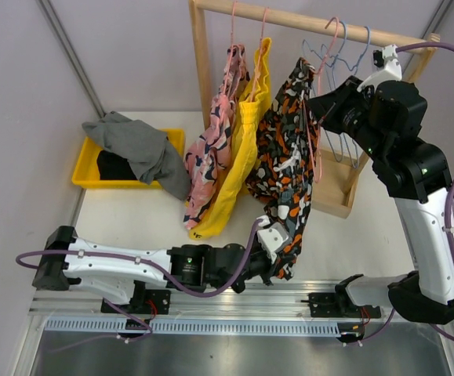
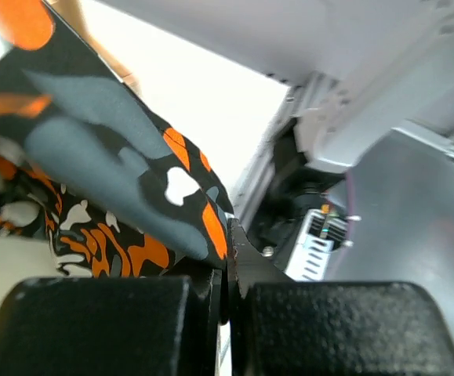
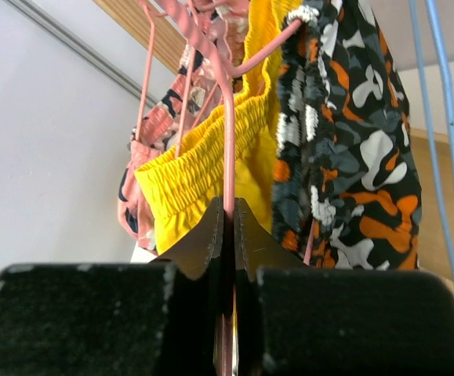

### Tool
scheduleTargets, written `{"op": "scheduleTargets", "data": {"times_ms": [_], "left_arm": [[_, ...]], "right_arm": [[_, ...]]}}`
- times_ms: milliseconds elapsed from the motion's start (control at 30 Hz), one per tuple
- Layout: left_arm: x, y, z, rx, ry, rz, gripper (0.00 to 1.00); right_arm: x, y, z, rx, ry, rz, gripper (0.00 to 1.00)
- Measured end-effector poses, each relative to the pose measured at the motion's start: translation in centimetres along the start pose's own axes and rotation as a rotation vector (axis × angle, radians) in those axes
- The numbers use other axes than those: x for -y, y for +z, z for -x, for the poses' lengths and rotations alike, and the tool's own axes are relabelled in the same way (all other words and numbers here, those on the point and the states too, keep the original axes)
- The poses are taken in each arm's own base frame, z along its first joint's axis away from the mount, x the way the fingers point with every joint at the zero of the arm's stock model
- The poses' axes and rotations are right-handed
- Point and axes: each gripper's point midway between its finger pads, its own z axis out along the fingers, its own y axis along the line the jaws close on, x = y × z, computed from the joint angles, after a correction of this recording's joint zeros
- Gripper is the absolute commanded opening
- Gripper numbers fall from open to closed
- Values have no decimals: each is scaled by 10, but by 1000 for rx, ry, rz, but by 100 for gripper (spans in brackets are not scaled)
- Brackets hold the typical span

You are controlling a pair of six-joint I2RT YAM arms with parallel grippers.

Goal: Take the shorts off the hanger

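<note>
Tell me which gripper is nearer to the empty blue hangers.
Right. The right gripper clamps a pink hanger beside the blue hangers; the left gripper holds the camouflage shorts hem, far below.

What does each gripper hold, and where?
Left gripper: orange-and-white camouflage fabric shorts, by the lower edge. Right gripper: pink wire hanger, by its side.

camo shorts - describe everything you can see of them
The camo shorts are soft fabric, black with orange, grey and white blotches and a gathered waistband. They hang from a pink hanger on the wooden rack, beside the yellow shorts. The left fingers pinch their lower edge; the right fingers pinch the hanger.
</note>
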Motion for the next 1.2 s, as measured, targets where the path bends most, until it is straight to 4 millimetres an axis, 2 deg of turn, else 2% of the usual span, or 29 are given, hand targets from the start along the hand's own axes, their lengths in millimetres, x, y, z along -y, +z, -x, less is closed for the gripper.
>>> {"op": "scheduleTargets", "data": {"times_ms": [133,200,300,467,533,567,633,700,833,900,967,1033,1133,1200], "left_arm": [[-23,1,2,-12,13,97,0],[-35,5,16,-11,12,139,0],[-70,16,61,39,-8,238,0],[-132,27,136,110,-23,403,0],[-139,29,155,123,-15,429,0],[-139,28,158,119,-11,430,0],[-133,23,153,90,6,434,0],[-116,14,135,40,36,427,0],[-60,-26,72,-116,121,382,0],[-45,-55,41,-200,131,372,0],[-50,-84,22,-257,125,408,0],[-60,-113,11,-291,105,453,0],[-68,-149,10,-287,35,495,0],[-72,-161,16,-260,-10,508,0]], "right_arm": [[7,0,-6,-8,11,-16,0],[10,-4,-12,-17,21,-21,0],[18,-23,-25,-46,50,-24,0],[32,-78,-55,-121,108,-19,0],[31,-95,-58,-137,126,-4,0],[30,-101,-58,-141,132,3,0],[24,-114,-52,-134,136,28,0],[17,-119,-43,-119,137,51,0],[4,-110,-27,-108,119,73,0],[-8,-96,-12,-88,104,87,0],[-15,-79,-1,-73,88,94,0],[-19,-62,8,-60,78,93,0],[-18,-28,12,-57,72,78,0],[-10,-3,7,-80,73,55,0]]}}
